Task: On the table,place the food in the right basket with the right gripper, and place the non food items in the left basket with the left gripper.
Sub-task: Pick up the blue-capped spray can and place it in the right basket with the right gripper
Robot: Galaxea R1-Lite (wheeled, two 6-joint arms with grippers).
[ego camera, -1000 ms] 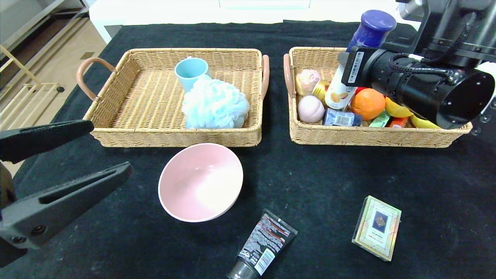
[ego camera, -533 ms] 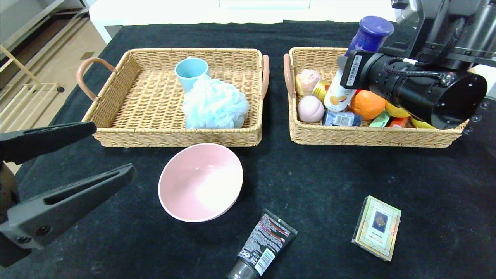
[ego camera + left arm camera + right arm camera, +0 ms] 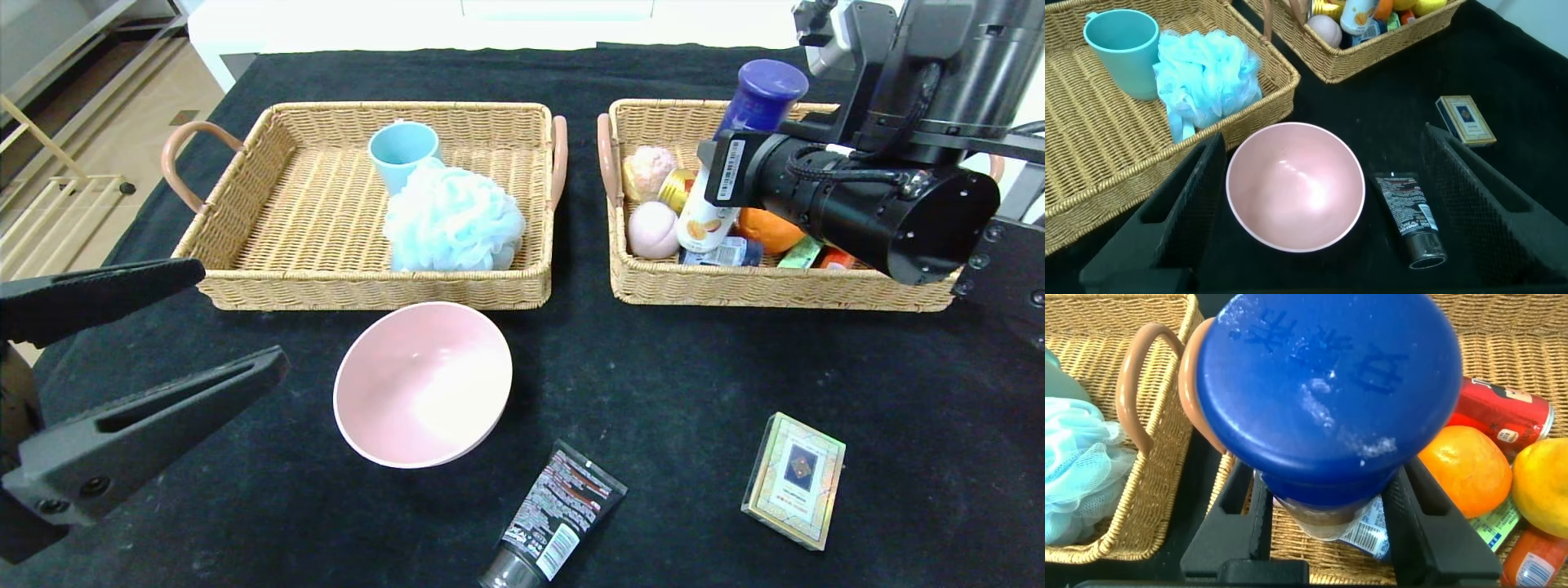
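My right gripper is shut on the white bottle with a blue cap, held tilted over the right basket; the bottle's base is down among the basket's contents. An orange and a yellow fruit lie in that basket. My left gripper stands open and empty at the table's front left, beside the pink bowl. In the left wrist view its fingers flank the bowl. A black tube and a card box lie near the front edge.
The left basket holds a blue cup and a blue bath puff. The right basket also holds a pink ball, a red can and small packets. The table's left edge drops to the floor.
My right arm has moved down and a little left with the bottle, lowering it into the right basket. The left gripper has barely shifted.
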